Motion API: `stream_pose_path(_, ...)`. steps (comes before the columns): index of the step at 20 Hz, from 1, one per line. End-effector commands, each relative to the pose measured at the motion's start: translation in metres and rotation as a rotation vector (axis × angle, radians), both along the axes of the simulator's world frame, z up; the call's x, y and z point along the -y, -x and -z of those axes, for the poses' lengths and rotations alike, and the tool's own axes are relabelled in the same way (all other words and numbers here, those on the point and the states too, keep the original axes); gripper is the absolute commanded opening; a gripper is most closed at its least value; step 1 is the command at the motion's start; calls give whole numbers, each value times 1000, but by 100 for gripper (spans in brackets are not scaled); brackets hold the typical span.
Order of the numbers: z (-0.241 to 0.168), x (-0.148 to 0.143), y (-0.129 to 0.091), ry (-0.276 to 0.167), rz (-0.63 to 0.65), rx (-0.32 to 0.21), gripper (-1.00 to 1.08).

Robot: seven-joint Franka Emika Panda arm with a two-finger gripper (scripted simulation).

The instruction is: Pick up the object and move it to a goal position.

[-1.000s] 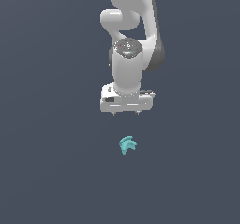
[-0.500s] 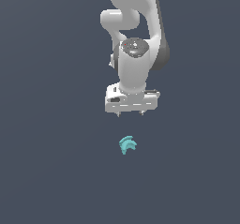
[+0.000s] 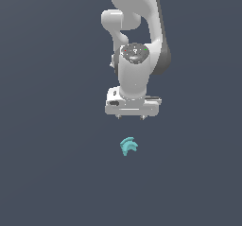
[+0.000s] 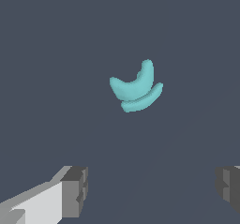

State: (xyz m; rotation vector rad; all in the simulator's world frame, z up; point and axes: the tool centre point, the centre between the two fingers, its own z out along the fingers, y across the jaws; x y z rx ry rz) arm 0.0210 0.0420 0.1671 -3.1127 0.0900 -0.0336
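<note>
The object [image 3: 128, 146] is a tiny teal curved piece with ridged lobes, lying on the dark floor. In the wrist view the object [image 4: 136, 88] shows as a crescent with a second ridge beneath it. My white gripper [image 3: 131, 117] hangs above and just behind it, apart from it, pointing down. Its fingers [image 4: 75, 190] are spread wide, and nothing sits between them; the gripper [image 4: 152, 188] is open. The object lies ahead of the gap between the fingertips, not inside it.
A plain dark grey-blue floor [image 3: 47, 173] spreads in all directions. The white arm [image 3: 137, 40] rises behind the gripper toward the picture's top edge.
The gripper has come down slightly and shifted a little toward the exterior view's right, closing the distance to the object. The object has not moved.
</note>
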Motion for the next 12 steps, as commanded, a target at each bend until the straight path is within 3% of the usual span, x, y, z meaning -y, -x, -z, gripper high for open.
stream_pose_path(1, 3, 1, -4, -2, 53, -4, 100)
stream_pose_path(12, 22, 4, -25, -8, 360, -21, 100)
